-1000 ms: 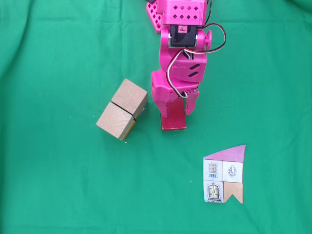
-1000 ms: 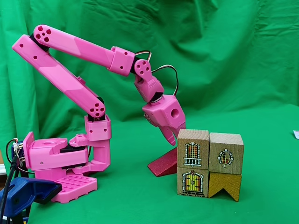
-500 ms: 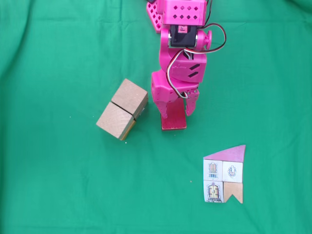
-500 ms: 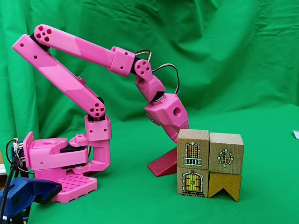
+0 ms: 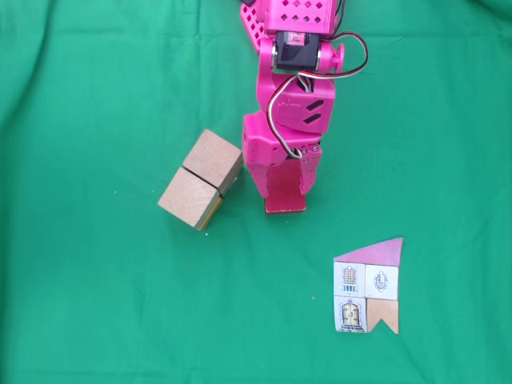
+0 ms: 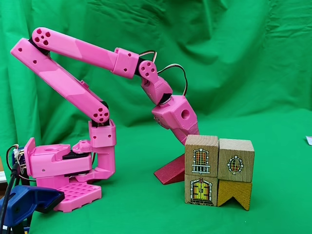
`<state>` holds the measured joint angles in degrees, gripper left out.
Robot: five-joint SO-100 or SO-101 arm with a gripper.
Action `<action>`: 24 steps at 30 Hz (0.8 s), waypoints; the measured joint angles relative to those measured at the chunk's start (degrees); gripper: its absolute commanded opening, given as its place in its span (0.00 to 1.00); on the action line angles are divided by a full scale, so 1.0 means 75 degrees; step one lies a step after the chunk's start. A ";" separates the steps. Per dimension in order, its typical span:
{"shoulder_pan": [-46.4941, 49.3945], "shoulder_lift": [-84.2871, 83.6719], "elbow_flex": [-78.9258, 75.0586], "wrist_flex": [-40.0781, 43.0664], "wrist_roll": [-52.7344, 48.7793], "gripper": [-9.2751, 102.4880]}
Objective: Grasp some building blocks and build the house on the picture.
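Observation:
In a fixed view from above, my pink gripper [image 5: 284, 188] is low over the dark-red slab [image 5: 286, 200], open, with one finger on each side of it. Left of it, two pale wooden cube tops [image 5: 212, 156] [image 5: 190, 198] sit side by side, touching. In a fixed view from the side these building blocks form a two-by-two wall: window cubes [image 6: 201, 155] [image 6: 236, 160] on top of a door cube [image 6: 201, 190] and a tan notched block [image 6: 234, 192]. The slab [image 6: 170, 170] slants up behind this wall, which hides my fingertips. The picture [image 5: 368, 286] lies flat at the lower right.
Green cloth [image 5: 96, 304] covers the table and hangs behind as a backdrop [image 6: 243, 58]. The arm's base [image 6: 63, 170] stands at the left of the side view, with a blue clamp [image 6: 24, 202] at its corner. A white scrap [image 6: 309, 140] shows at the right edge.
The gripper has risen a little and moved slightly forward over the dark-red slab, and its fingers now sit beside the slab's edges. Slab and cubes have not moved.

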<state>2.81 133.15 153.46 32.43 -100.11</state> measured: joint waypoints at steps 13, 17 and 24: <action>0.0410 0.0000 0.0000 0.0000 -0.0012 0.28; 0.0410 0.0000 0.0000 0.0000 -0.0012 0.34; 0.0410 0.0000 0.0000 0.0000 -0.0012 0.42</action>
<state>5.89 133.15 153.46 32.43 -100.20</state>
